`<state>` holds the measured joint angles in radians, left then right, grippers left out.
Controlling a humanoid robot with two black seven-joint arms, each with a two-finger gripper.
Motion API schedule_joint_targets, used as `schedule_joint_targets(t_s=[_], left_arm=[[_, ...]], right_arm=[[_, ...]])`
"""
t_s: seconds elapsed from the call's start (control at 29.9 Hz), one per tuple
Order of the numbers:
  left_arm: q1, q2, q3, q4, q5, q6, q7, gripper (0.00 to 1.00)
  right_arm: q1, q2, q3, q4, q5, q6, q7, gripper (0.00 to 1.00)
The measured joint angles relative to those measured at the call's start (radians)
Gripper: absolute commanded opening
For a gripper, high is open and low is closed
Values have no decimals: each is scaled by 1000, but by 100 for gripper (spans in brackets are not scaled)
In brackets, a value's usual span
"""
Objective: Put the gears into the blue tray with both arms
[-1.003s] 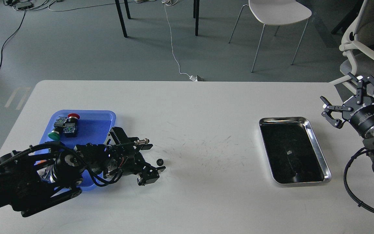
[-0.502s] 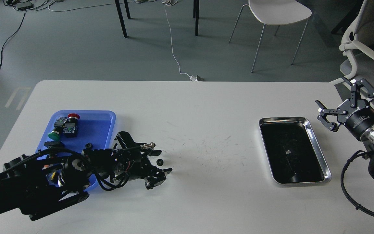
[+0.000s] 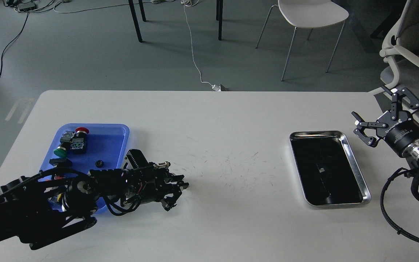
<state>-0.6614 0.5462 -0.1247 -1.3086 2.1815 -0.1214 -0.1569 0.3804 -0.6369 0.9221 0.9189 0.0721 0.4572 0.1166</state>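
Observation:
The blue tray lies at the table's left. Inside it are one small black gear and two push-button switches, one red-capped and one green-capped. My left gripper lies low on the table just right of the tray. Its fingers are drawn together, and a second gear sits hidden between them. My right gripper hangs open and empty above the table's right edge, beyond the steel tray.
A shiny steel tray with a dark inside sits on the right half of the table. The table's middle shows only fine scratches. A white chair and an office chair stand on the floor behind.
The left gripper's fingers have closed in on the gear that lay on the table just right of the blue tray, and that gear no longer shows. The right gripper has shifted slightly left.

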Motion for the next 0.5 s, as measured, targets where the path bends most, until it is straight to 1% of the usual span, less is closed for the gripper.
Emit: schedule_joint_targets(t_s=[0.17, 0.33, 0.4, 0.5], left_arm=[[-11, 54, -17, -37, 1, -5, 1, 9], [-59, 191, -61, -150, 1, -1, -1, 9], [-79, 267, -65, -179, -5, 1, -12, 9], [-86, 384, -66, -193, -23, 18, -50, 9]], right_arm=[[1, -1, 0, 0, 0, 0, 0, 97], [5, -1, 0, 0, 0, 0, 0, 97], [6, -1, 0, 0, 0, 0, 0, 97], [8, -2, 0, 0, 0, 1, 0, 97]])
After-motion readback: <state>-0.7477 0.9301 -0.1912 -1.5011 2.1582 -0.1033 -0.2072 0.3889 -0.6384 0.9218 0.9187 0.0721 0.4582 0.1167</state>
